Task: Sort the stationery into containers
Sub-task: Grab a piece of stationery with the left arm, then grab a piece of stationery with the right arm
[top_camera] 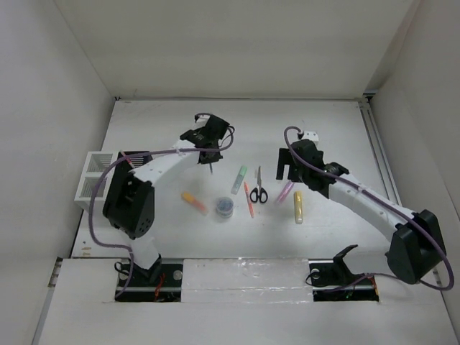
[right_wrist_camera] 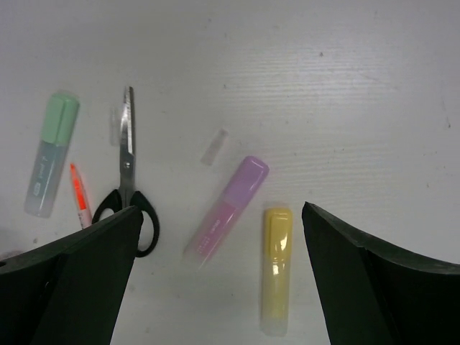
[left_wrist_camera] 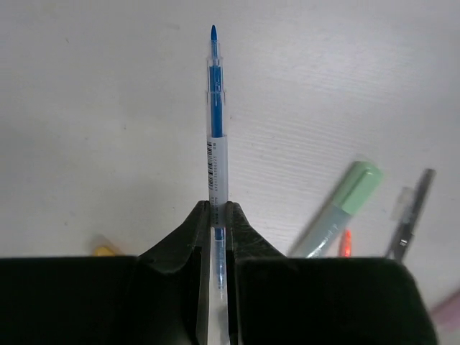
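While your left gripper (left_wrist_camera: 215, 215) clamps a blue pen (left_wrist_camera: 213, 144) above the white bench (top_camera: 330, 129), the white mesh organiser (top_camera: 93, 183) stands at the bench's nine o'clock; you cannot tell what its two compartments hold. A dark shape (top_camera: 131, 157) beside it is largely hidden by the left arm. Your right gripper (right_wrist_camera: 221, 210) hangs wide open over a pink highlighter (right_wrist_camera: 228, 208) and a yellow highlighter (right_wrist_camera: 276, 269), with scissors (right_wrist_camera: 128, 180) at its nine o'clock. White walls enclose the bench.

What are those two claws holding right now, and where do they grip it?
The left gripper is shut on a blue pen, pinching the end away from its pointed blue tip. The right gripper is open, holding nothing.
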`<action>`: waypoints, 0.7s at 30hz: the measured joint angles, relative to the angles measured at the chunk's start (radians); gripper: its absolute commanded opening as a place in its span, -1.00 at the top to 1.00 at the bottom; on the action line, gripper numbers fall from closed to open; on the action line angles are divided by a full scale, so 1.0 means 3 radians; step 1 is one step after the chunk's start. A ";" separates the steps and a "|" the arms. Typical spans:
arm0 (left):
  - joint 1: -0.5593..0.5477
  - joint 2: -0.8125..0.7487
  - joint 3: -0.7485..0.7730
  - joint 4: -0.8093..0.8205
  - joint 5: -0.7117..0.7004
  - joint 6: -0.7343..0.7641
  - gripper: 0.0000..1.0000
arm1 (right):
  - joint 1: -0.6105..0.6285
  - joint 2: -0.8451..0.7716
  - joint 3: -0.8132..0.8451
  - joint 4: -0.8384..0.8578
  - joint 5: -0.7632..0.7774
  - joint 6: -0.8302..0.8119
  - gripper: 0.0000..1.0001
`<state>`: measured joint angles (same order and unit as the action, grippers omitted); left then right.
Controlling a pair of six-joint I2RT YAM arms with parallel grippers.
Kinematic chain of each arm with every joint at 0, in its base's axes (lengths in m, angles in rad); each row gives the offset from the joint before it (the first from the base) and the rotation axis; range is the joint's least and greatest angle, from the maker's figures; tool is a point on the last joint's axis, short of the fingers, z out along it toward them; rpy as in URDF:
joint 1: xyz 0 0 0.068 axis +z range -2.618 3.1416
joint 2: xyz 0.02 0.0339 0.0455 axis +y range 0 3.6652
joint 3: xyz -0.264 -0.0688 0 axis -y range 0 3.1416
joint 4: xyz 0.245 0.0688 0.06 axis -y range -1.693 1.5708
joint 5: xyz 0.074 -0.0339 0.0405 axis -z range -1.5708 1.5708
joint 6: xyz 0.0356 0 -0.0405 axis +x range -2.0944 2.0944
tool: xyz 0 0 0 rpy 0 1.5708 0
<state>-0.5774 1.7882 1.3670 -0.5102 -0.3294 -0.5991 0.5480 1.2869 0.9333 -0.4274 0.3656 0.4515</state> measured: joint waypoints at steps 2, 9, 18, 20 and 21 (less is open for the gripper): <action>-0.0037 -0.0286 0.0057 -0.0078 -0.0071 0.0050 1.00 | 0.0000 0.0057 -0.0028 -0.0033 0.0038 0.0067 -0.92; -0.0130 -0.1186 -0.0098 -0.0100 -0.0070 0.0309 1.00 | 0.0011 0.0198 -0.0020 -0.0010 0.0257 0.0383 -0.74; -0.0128 -0.1925 -0.0907 -0.0134 -0.0051 0.0529 1.00 | 0.0135 0.0866 0.0248 -0.0010 0.0506 0.0612 -0.43; -0.0128 -0.2117 -0.1078 -0.0122 -0.0017 0.0563 1.00 | 0.0167 0.0923 0.0278 -0.0011 0.0542 0.0669 -0.41; -0.0128 -0.2195 -0.1127 -0.0116 0.0010 0.0573 1.00 | 0.0182 0.0952 0.0304 -0.0017 0.0554 0.0699 -0.38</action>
<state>-0.6159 1.1297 1.0290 -0.5449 -0.3264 -0.4271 0.6025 1.5726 1.0245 -0.4324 0.5320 0.6613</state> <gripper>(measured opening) 0.036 0.711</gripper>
